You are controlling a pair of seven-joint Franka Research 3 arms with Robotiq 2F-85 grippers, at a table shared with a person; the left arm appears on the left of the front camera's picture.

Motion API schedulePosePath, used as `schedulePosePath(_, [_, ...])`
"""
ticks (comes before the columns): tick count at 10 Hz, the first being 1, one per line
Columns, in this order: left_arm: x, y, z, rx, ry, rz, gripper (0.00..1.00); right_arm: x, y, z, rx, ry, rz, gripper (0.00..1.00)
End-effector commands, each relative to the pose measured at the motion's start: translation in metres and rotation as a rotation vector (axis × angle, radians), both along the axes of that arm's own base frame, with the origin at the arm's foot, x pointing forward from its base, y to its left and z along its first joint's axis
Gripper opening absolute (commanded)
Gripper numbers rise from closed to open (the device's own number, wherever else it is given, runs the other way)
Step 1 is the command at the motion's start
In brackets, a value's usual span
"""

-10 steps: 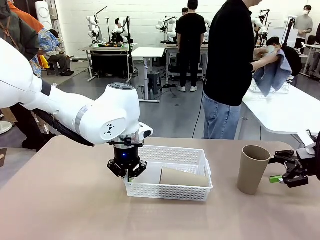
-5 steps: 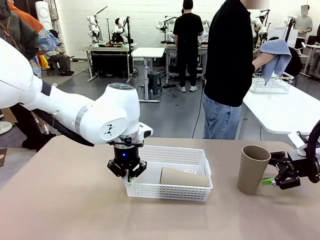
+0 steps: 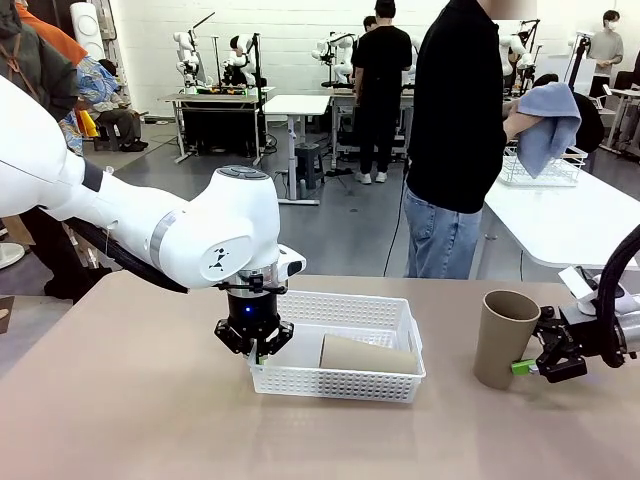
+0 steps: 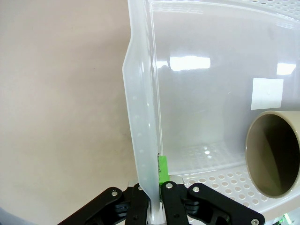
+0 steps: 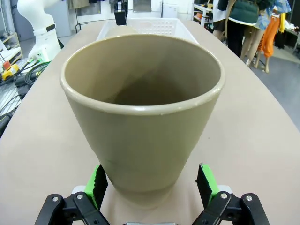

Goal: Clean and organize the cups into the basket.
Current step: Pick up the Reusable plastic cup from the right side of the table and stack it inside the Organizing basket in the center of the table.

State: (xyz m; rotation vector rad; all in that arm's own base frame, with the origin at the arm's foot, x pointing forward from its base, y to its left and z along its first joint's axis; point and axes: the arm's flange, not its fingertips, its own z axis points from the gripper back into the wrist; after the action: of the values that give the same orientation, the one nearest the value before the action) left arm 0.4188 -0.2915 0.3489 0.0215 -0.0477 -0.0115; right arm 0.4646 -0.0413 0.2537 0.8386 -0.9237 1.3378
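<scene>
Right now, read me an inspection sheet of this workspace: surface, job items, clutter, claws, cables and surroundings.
Surface: tan table, no spills seen.
Job's things: white basket holds one tan cup lying on its side; second tan cup stands upright on the table to its right.
Clutter: nothing seen.
Claws: left claw shut on the basket's wall; right claw open, pads either side of the second tan cup's base, not touching.
Cables: black cable arcs over the right arm.
Surroundings: person holds a blue cloth above a wire basket on another table.
</scene>
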Motion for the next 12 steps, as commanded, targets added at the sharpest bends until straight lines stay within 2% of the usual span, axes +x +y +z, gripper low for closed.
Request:
schedulePosePath(1, [-0.0018, -0.0007, -0.0021, 0.004, 0.004, 0.000, 0.00, 0.0052, 0.0134, -0.0070, 0.015, 0.022, -0.032, 1.00])
schedulePosePath(4, [-0.0018, -0.0007, -0.0021, 0.004, 0.004, 0.000, 0.00, 0.0043, 0.0221, -0.0092, 0.077, 0.045, 0.005, 1.00])
schedulePosePath(6, [-0.0018, -0.0007, -0.0021, 0.004, 0.004, 0.000, 0.00, 0.0038, 0.0211, -0.0102, 0.102, 0.023, 0.021, 1.00])
schedulePosePath(7, [-0.0018, -0.0007, -0.0021, 0.004, 0.004, 0.000, 0.00, 0.0036, 0.0197, -0.0100, 0.109, 0.019, 0.021, 0.41])
schedulePosePath(8, [-0.0018, -0.0007, -0.0021, 0.004, 0.004, 0.000, 0.00, 0.0036, 0.0189, -0.0100, 0.113, 0.016, 0.015, 0.41])
schedulePosePath(9, [-0.0018, -0.0007, -0.0021, 0.004, 0.004, 0.000, 0.00, 0.0033, 0.0177, -0.0101, 0.115, 0.017, 0.011, 0.00])
schedulePosePath(10, [-0.0018, -0.0007, -0.0021, 0.004, 0.004, 0.000, 0.00, 0.0031, 0.0165, -0.0100, 0.116, 0.018, 0.007, 0.39])
schedulePosePath(11, [-0.0018, -0.0007, -0.0021, 0.004, 0.004, 0.000, 0.00, 0.0026, 0.0153, -0.0098, 0.117, 0.021, 0.003, 0.25])
schedulePosePath(12, [-0.0018, -0.0007, -0.0021, 0.004, 0.004, 0.000, 0.00, -0.0005, 0.0149, -0.0066, 0.105, 0.052, -0.021, 0.00])
